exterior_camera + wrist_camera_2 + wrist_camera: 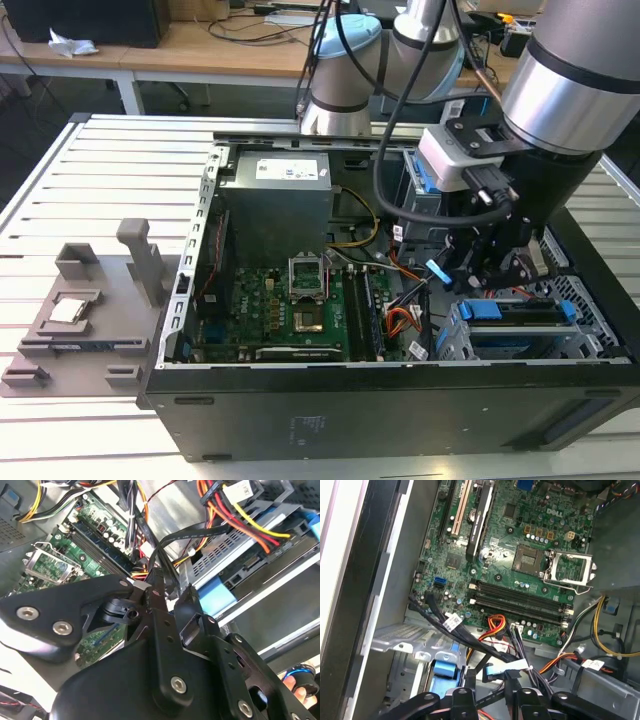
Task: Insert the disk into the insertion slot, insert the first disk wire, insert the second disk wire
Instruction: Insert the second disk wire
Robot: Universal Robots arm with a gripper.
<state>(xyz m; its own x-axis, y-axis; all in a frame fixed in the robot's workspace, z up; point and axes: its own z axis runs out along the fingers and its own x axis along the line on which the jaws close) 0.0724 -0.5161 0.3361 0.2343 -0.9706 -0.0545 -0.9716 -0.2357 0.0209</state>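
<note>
Where perforated slot (452, 338) holds disk (520, 318), gripper (482, 278) hovers.

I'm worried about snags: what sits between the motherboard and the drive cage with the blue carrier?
In the exterior view, a tangle of orange, red and black cables lies between the motherboard and the insertion slot.

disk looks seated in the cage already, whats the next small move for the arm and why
Probably ease the gripper down and toward the exterior view's right, bringing the disk wire closer to the disk. The disk sits in the insertion slot, the gripper seems part open around the disk wire, and its blue connector hangs apart from the disk.
</note>
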